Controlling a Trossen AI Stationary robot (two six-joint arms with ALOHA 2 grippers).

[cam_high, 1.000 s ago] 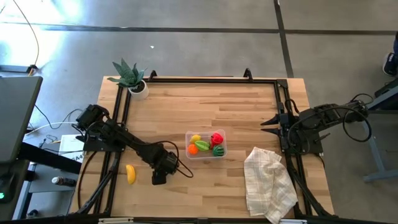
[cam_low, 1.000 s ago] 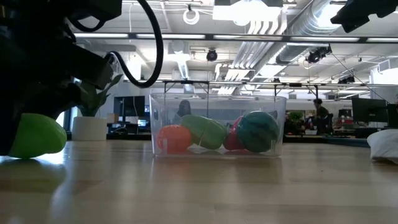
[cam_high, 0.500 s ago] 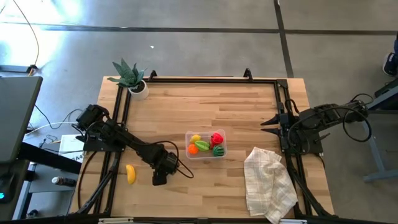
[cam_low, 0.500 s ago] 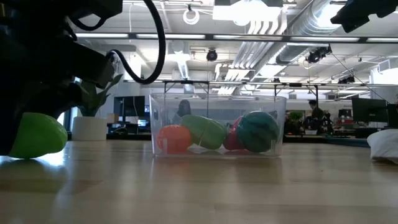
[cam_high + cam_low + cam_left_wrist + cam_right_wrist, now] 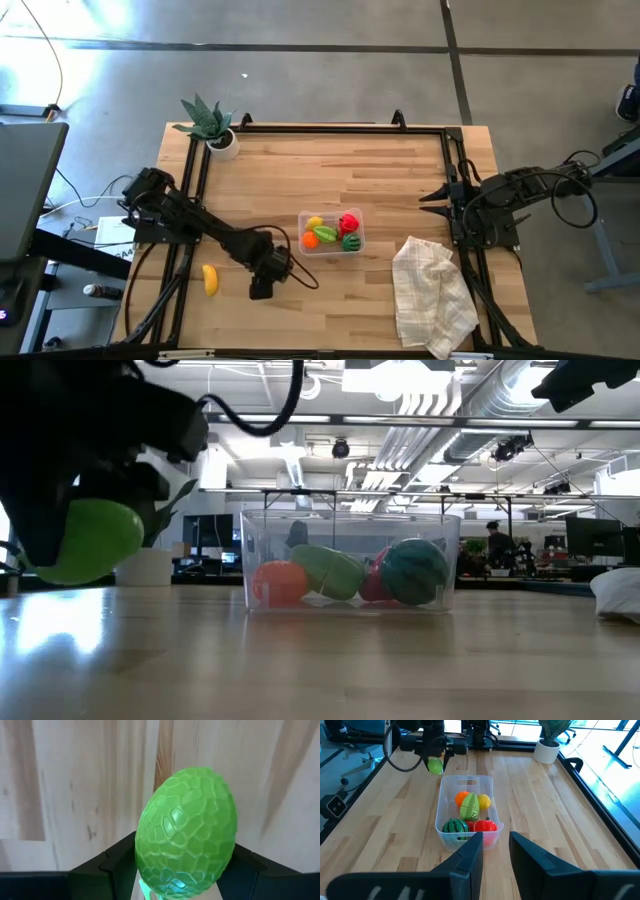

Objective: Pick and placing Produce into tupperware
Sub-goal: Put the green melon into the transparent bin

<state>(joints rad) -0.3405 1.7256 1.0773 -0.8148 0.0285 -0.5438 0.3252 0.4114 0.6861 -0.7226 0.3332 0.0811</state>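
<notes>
My left gripper [image 5: 261,287] is near the table's near edge, left of the tupperware, shut on a bumpy green egg-shaped piece [image 5: 186,851]. That piece also shows in the low view [image 5: 88,541] and the right wrist view [image 5: 435,766]. The clear tupperware [image 5: 331,232] stands on the table's middle. It holds a lemon [image 5: 315,222], an orange [image 5: 310,239], a green piece [image 5: 325,233], a red piece [image 5: 348,221] and a watermelon [image 5: 351,241]. A yellow banana [image 5: 210,279] lies on the table left of my left gripper. My right gripper [image 5: 496,845] is open at the table's right edge, touching nothing. My left gripper pinches the green piece between its two fingers [image 5: 119,864], one on each side of its wider half [image 5: 150,865]. The fingers come from above, pointing down at the table. In the low view the piece is lifted clear of the tabletop.
A white checked cloth [image 5: 432,296] lies crumpled at the near right corner. A potted spiky plant [image 5: 212,124] stands at the far left corner. A black frame [image 5: 330,128] runs along the table's far and side edges. Bare wood lies between my left gripper and the tupperware.
My left gripper has risen, carrying the green piece with it. A second ago the piece rested on the table. Now it hangs clear above the tabletop and sits slightly nearer the tupperware. My right arm has kept still.
</notes>
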